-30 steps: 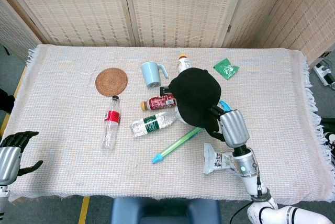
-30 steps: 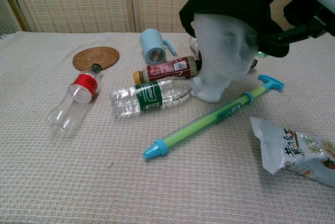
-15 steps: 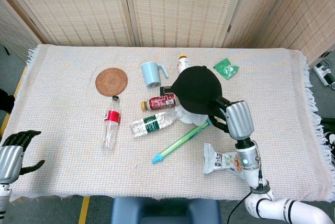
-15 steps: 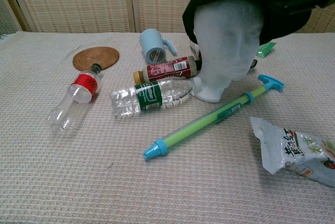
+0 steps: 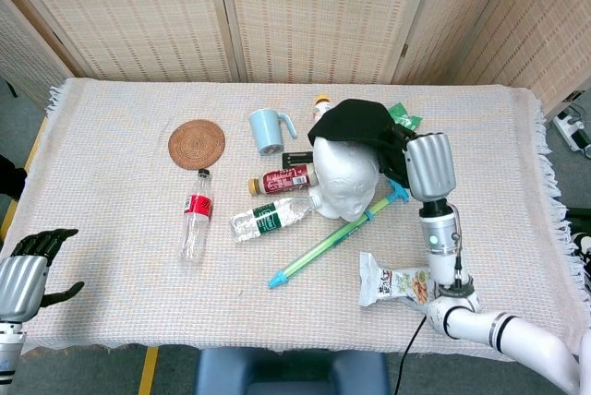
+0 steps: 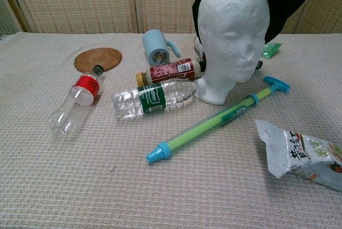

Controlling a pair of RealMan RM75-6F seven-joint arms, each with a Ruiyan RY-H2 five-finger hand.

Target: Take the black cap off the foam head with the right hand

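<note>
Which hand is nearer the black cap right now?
Right. The right hand grips the black cap beside the foam head; the left hand hovers over the table's near-left corner.

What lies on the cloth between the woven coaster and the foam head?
In the head view, a light blue mug lies on its side between the woven coaster and the foam head. The chest view shows it there too.

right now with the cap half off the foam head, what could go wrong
1. The black cap hangs behind the foam head, against its back; if it catches while the right hand pulls, the head might tip.
2. A tipping head could knock the clear bottle and the red-labelled bottle lying against its base.
3. The hand's grip on the cap is hidden, so the cap may slip.
</note>
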